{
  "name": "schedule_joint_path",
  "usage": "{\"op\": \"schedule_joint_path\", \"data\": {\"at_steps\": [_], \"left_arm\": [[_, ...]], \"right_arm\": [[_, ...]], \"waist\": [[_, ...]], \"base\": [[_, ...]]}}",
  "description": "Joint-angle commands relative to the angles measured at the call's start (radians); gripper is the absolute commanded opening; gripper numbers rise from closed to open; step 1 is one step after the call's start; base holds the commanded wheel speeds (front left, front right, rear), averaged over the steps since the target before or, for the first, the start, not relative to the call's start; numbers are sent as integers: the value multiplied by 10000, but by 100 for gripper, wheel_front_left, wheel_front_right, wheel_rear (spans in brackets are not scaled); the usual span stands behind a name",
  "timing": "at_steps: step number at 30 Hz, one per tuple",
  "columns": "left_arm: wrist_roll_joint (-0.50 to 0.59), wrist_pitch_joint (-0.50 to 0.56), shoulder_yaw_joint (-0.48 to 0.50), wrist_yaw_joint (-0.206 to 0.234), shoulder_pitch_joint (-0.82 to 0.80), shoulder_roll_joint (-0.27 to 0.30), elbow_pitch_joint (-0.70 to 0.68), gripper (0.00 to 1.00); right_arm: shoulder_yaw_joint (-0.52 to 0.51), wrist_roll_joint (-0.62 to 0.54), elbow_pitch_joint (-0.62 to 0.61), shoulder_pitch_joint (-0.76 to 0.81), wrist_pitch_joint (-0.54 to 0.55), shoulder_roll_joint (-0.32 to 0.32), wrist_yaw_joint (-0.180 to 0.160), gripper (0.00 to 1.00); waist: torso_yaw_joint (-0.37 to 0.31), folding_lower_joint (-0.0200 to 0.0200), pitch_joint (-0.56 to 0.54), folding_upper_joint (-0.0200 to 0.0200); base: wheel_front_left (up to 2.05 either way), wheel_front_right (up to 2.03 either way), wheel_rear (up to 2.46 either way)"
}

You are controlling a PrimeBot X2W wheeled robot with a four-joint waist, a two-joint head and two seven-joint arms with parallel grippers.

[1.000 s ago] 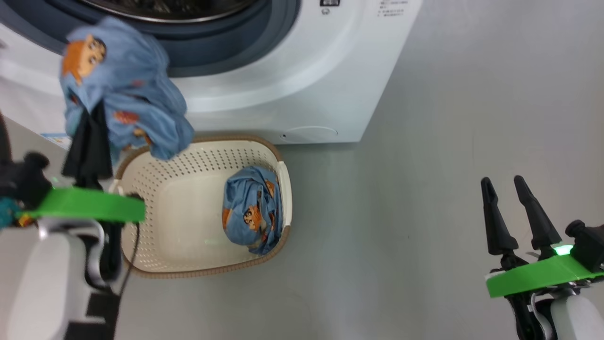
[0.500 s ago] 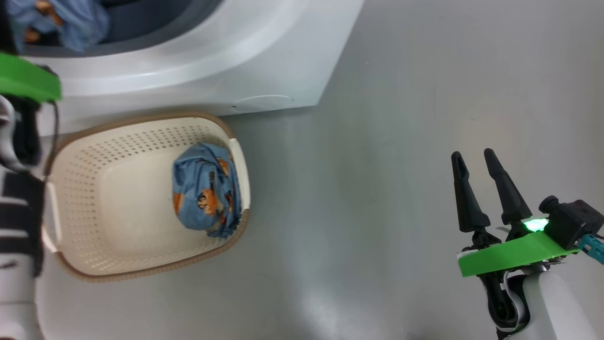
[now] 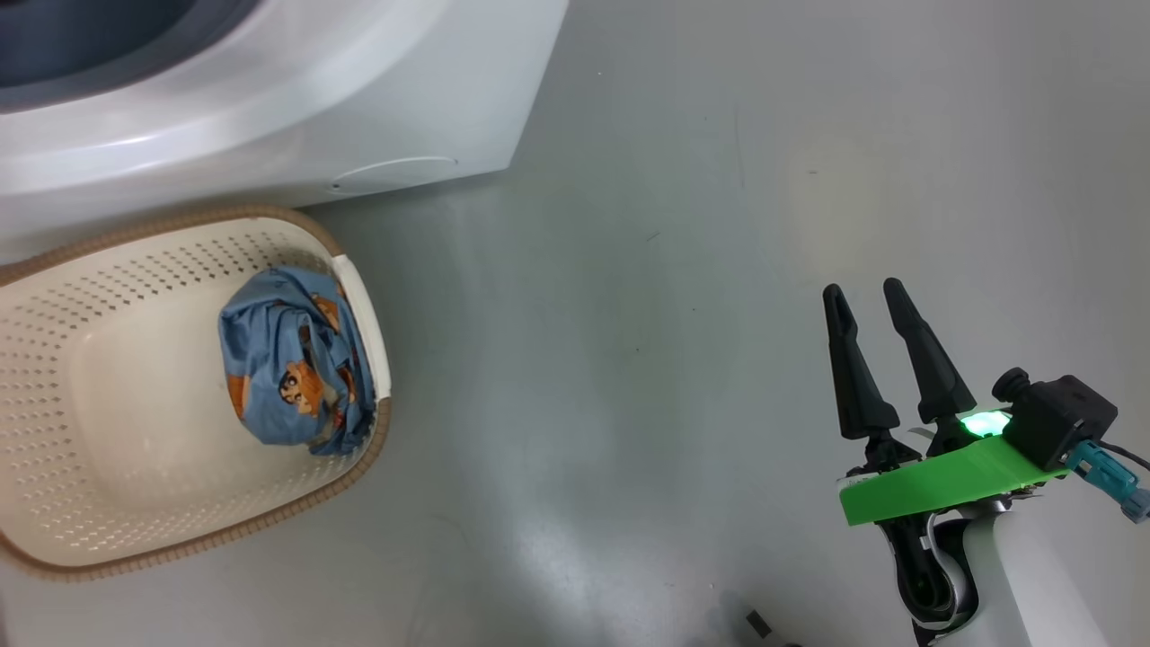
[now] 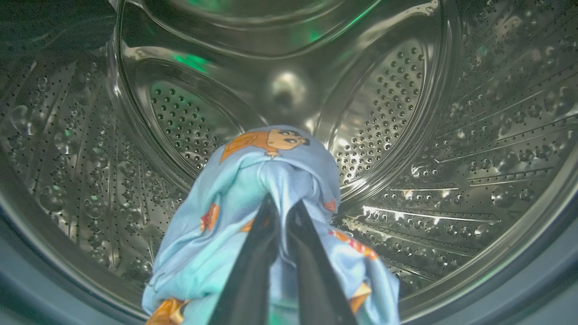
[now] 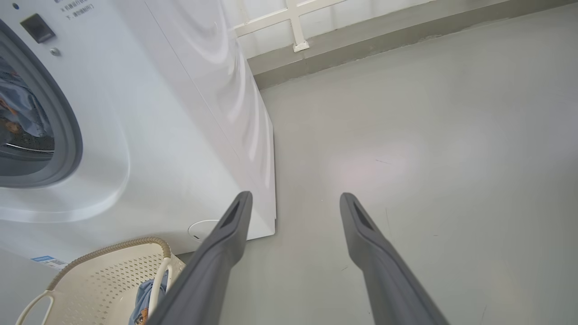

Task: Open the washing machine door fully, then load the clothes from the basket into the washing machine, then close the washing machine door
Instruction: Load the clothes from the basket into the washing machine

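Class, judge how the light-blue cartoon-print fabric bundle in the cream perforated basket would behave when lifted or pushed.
Probably floppy: the fabric bundle is crumpled in soft folds, and its twin drapes around the left gripper. Likely light, being thin cloth. Unlikely to roll: lumpy.

Smooth pale grey floor (image 3: 629, 270): seamless, slight sheen, soft bright patches of reflected light, few faint scuffs. Darker grey raised kerb (image 5: 406, 34) along far edge. White bar frame (image 5: 295, 22) stands on kerb. Small dark speck (image 3: 759, 622) on floor, unidentified.
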Motion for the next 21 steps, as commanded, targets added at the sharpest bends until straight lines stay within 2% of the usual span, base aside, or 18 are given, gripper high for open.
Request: {"op": "schedule_joint_path", "data": {"at_steps": [1,12,21], "left_arm": [[143,-59,250,38,-61,482,-325,100],[508,-59,905,-114,539,92,-543,100],[636,-59,1061,-181,1711,-603,-1127,100]], "right_arm": [[219,115,-178,-70,-48,13,16,100],[148,44,-243,-149,-48,20,16,100],[23,-29,-279,-59,-48,-170,16,100]], "waist": [[-83,0,68,0],[180,0,25,0],[582,0,-363,0]], "base": [[0,0,0],[0,0,0],[0,0,0]]}}
